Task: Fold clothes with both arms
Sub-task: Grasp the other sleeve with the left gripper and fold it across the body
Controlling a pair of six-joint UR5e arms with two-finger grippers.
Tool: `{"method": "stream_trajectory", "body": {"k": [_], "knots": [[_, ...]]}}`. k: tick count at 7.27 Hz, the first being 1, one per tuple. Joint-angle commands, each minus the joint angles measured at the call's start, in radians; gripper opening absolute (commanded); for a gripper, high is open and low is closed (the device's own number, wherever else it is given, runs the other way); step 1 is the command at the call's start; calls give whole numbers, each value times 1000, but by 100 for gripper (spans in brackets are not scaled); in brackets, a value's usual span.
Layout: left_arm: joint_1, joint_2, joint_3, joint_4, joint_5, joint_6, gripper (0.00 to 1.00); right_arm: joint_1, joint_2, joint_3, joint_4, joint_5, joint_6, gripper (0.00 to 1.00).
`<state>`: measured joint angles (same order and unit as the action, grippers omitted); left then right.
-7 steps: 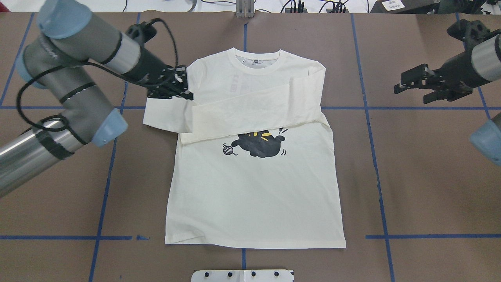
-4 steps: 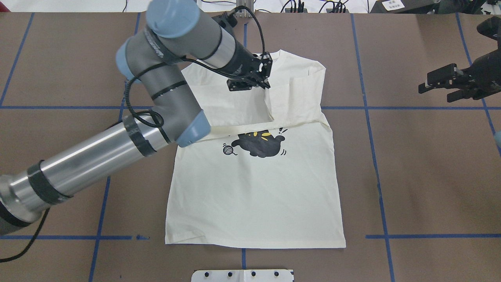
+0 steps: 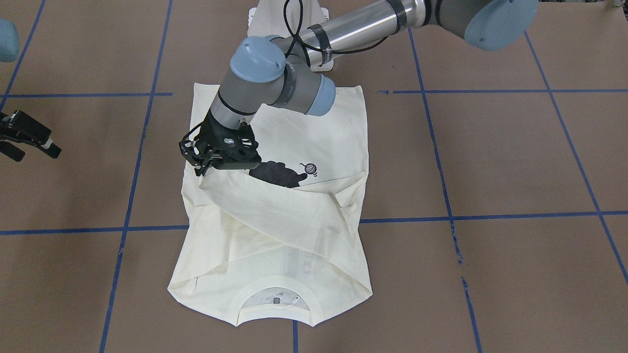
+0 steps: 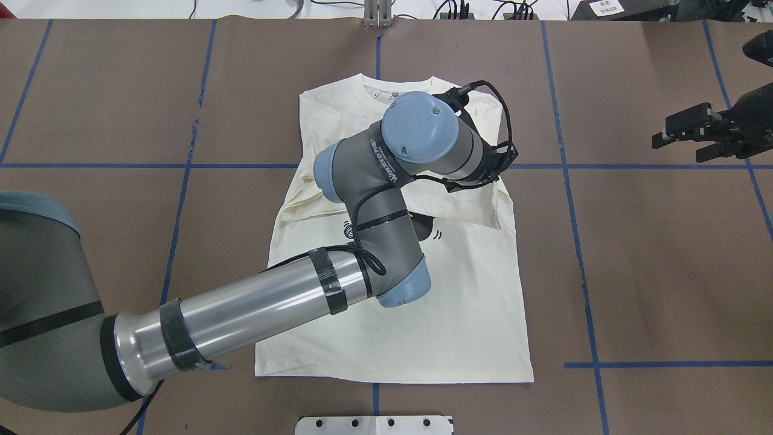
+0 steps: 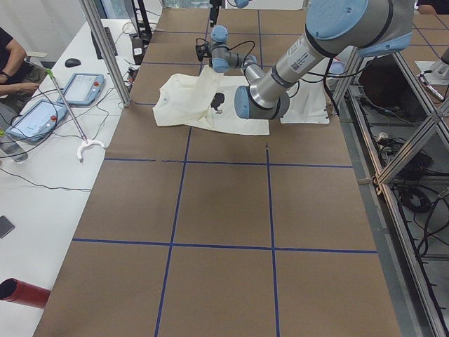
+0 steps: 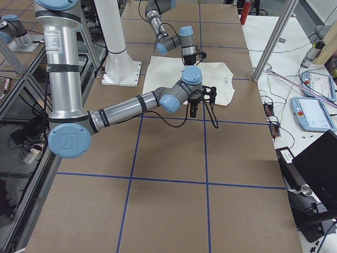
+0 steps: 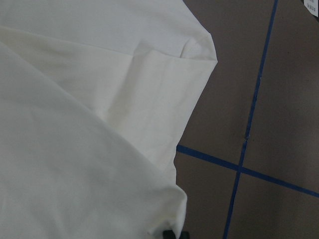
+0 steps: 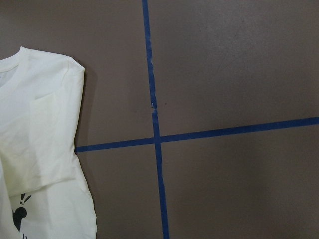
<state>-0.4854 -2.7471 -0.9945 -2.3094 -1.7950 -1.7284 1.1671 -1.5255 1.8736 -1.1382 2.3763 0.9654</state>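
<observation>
The cream long-sleeved shirt (image 4: 423, 314) lies flat, print up, with its neckline at the far side. Both sleeves are crossed over the chest (image 3: 274, 230). The black cat print (image 3: 274, 174) is partly covered. My left gripper (image 3: 201, 169) is shut on the end of the shirt's left sleeve and holds it just above the shirt's right edge. From overhead its wrist hides most of the gripper (image 4: 477, 181). The left wrist view shows folded fabric (image 7: 99, 124) and the taped table. My right gripper (image 4: 673, 148) is open and empty, well off to the right of the shirt (image 8: 45, 129).
Blue tape lines (image 4: 561, 166) grid the brown table. The white pedestal plate (image 4: 374, 425) sits at the near edge. My left arm's forearm (image 4: 253, 311) crosses over the shirt's lower left. An operators' bench with tablets (image 5: 38, 116) runs along the far side.
My left arm has swept right across the shirt, carrying the left sleeve from the shirt's left side to its right edge. My right gripper has drawn back slightly to the right.
</observation>
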Motion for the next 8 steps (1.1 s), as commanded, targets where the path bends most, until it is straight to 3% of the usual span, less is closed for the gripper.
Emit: {"method": "stream_trajectory", "body": {"k": [1,3,4,6,7,8], "knots": [[36,-22,72,-59,72,-3,61,-1,-2,-4,-2,1,1,100],[36,-49,54,-53,72,-67,86,-3,-1,2,0,29,13,100],[34,-36,-20,-32,71,-82,86,-12,-2,13,3,52,19,100],[2,120,-350,208,62,-65,83,-119,-13,105,12,34,218,100],[-31,289,-595,285,36,5,83,-204,-13,151,12,-18,345,100],[-68,407,-786,391,7,123,83,-330,-13,209,12,-143,504,100]]}}
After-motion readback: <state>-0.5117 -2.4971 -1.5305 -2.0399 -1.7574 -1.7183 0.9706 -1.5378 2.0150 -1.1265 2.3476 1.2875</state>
